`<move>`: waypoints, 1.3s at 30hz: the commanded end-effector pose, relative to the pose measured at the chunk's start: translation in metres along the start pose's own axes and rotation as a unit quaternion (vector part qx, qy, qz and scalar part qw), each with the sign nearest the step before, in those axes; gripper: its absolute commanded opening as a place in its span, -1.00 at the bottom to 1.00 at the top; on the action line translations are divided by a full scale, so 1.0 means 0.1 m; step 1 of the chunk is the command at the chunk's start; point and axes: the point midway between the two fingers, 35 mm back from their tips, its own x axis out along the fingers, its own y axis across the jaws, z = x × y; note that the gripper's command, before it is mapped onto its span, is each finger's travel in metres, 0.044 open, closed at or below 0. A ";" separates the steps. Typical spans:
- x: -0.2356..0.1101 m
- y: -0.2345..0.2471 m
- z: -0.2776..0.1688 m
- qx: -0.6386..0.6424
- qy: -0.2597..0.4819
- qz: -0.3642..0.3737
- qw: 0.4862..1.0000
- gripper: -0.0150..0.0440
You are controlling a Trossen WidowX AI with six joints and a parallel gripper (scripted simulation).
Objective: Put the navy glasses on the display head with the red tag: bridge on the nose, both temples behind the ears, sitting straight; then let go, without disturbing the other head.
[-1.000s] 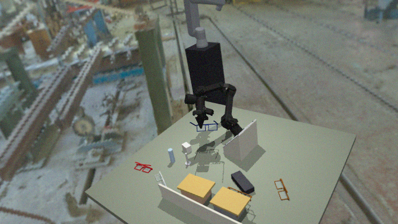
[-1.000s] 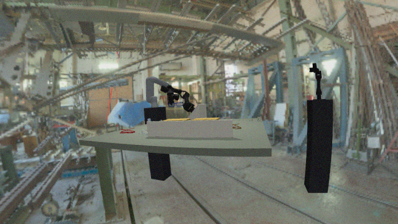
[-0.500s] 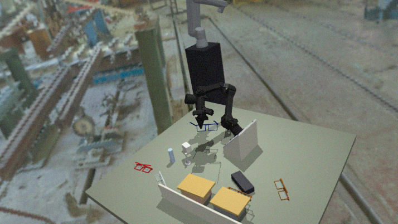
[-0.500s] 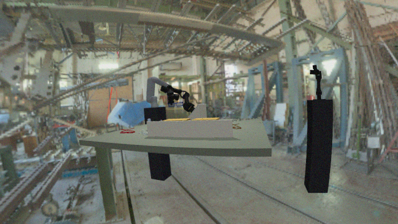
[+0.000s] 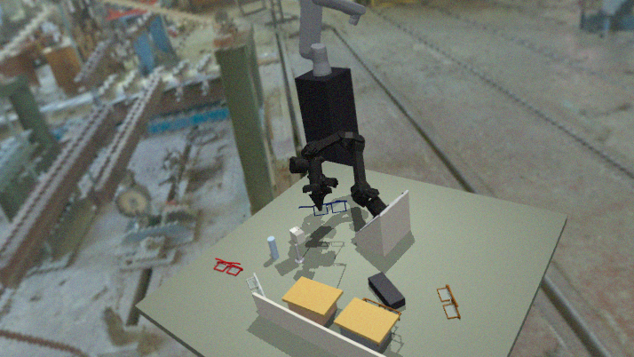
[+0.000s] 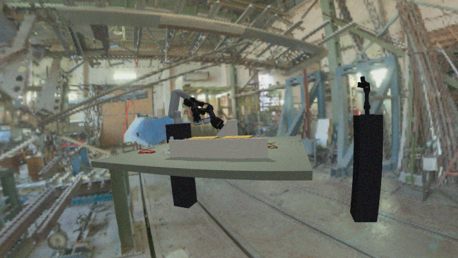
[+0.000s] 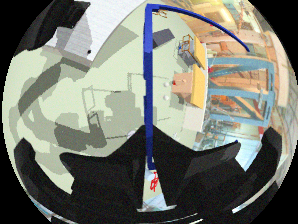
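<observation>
Gripper (image 5: 319,205) points down, jaws clamped on the navy glasses (image 5: 323,208), pinching the frame near one end, most of it reaching out to one side of the fingertips. Glasses hang in the air above the far end of the olive table (image 5: 488,249), their shadow on the surface below. In the wrist view a navy frame bar (image 7: 148,90) runs straight up from between the dark fingers, with one temple (image 7: 206,24) curving off to the right.

Two yellow-topped display heads (image 5: 312,297) (image 5: 367,321) stand at the near end behind a low white panel (image 5: 306,330), well apart from the held glasses. Tags not readable. Second white panel (image 5: 386,228) stands tilted just right of the arm. Red glasses (image 5: 228,266) lie at the left edge, orange glasses (image 5: 449,302) on the right, dark case (image 5: 386,290) between heads and orange pair. Pale blue cylinder (image 5: 273,247) stands beside a small white stand (image 5: 297,241).
</observation>
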 end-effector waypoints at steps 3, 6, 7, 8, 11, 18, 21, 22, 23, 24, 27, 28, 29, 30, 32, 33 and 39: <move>0.13 -0.10 0.00 0.024 -0.011 0.032 0.999 -0.49; 0.20 -0.14 0.01 0.036 -0.015 0.049 0.998 -0.49; 0.22 -0.16 0.02 0.040 -0.016 0.055 0.998 -0.49; 0.24 -0.17 0.02 0.043 -0.017 0.061 0.997 -0.49; 0.31 -0.22 0.04 0.054 -0.019 0.078 0.995 -0.49; 0.47 -0.32 0.10 0.077 -0.018 0.117 0.990 -0.49; 0.54 -0.36 0.12 0.086 -0.015 0.134 0.987 -0.49; 0.57 -0.37 0.14 0.089 -0.014 0.139 0.986 -0.49; 0.59 -0.38 0.15 0.092 -0.013 0.145 0.985 -0.49; 0.61 -0.40 0.16 0.095 -0.011 0.150 0.984 -0.49; 0.69 -0.44 0.19 0.103 -0.006 0.166 0.981 -0.49; 0.71 -0.45 0.21 0.105 -0.004 0.171 0.980 -0.49; 0.73 -0.46 0.22 0.108 -0.001 0.176 0.978 -0.49; 0.76 -0.47 0.23 0.110 0.001 0.181 0.977 -0.49; 0.81 -0.50 0.26 0.115 0.006 0.191 0.975 -0.49; 0.83 -0.51 0.27 0.117 0.009 0.196 0.974 -0.49; 0.97 -0.57 0.37 0.130 0.028 0.223 0.966 -0.49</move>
